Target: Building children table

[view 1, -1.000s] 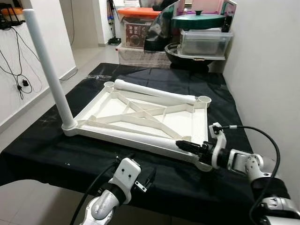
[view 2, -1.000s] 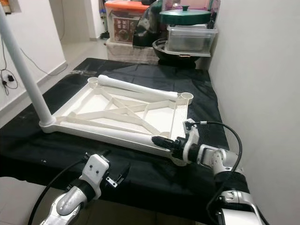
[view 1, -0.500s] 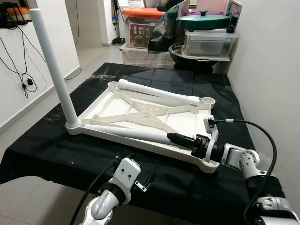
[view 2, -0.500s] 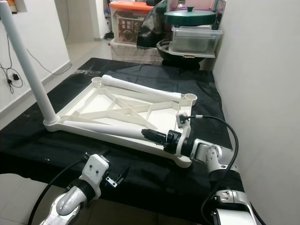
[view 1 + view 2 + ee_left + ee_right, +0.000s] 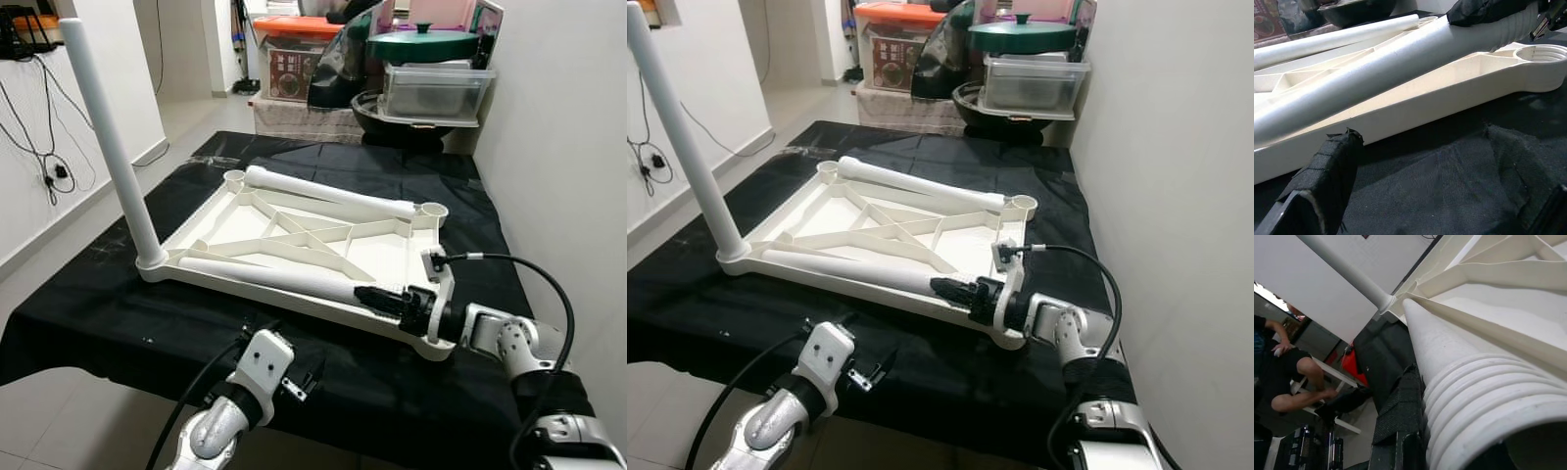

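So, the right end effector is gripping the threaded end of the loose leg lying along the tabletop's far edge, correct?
Not quite: the right end effector grips the threaded end of the loose leg lying along the tabletop's near edge, as the left eye view shows. A different leg lies along the far edge.

A lived-in home is indicated. Stacked storage boxes (image 5: 287, 54) and a lidded pot (image 5: 419, 41) are seen at the upper centre of the frame. A tiled floor (image 5: 191, 116) and wall-hung cables (image 5: 44, 147) are seen at the left.
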`<state>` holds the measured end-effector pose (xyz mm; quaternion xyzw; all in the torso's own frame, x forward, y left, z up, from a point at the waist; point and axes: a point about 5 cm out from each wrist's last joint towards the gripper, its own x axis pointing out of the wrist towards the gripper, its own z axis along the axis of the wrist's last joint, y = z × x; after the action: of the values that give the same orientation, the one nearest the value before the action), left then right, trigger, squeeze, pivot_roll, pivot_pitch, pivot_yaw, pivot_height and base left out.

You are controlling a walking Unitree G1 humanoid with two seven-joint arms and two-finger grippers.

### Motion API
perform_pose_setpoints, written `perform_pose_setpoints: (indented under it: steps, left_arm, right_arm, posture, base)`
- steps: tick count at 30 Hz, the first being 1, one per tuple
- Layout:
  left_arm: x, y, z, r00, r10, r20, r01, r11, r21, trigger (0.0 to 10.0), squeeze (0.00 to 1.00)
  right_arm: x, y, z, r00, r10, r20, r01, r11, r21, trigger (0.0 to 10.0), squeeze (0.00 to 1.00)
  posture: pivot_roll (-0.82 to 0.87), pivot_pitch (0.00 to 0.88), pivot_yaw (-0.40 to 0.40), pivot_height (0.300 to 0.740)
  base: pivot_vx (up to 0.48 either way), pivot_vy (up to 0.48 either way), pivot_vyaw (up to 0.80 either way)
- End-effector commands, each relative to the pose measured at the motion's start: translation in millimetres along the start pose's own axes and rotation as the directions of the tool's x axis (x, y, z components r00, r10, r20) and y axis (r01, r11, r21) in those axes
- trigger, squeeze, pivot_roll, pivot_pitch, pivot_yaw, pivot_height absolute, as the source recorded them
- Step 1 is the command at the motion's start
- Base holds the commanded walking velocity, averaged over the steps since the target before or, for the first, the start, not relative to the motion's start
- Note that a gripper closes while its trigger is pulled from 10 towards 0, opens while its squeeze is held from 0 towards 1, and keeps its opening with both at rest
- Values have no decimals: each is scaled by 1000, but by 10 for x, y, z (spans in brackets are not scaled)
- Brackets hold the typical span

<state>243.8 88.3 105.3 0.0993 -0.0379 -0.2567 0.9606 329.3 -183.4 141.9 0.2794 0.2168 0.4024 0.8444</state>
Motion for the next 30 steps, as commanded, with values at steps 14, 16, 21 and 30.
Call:
perform_pose_setpoints:
  steps: [14,16,21,30]
  left_arm:
    - [-10,113,-22,998,60,-12,-61,992,-106,10000,0]
    - [-10,113,-22,998,60,-12,-61,992,-106,10000,0]
    - [-15,307,21,988,157,4,-151,957,-246,10000,0]
    - [-4,1025,636,895,366,254,-123,751,-648,10000,1000]
  right_arm:
    - [-408,-163,220,943,-16,333,-18,995,99,0,0]
    - [-408,-163,220,943,-16,333,-18,995,99,0,0]
    - [-466,-123,112,907,38,419,-109,983,148,0,0]
    - [-384,186,-300,861,269,432,-377,908,186,0,0]
  posture:
    - [151,0,-60,740]
    - [151,0,-60,740]
    - [147,0,-52,740]
    - [150,0,-45,740]
  base:
    - [0,0,0]
    - [0,0,0]
    - [0,0,0]
    - [0,0,0]
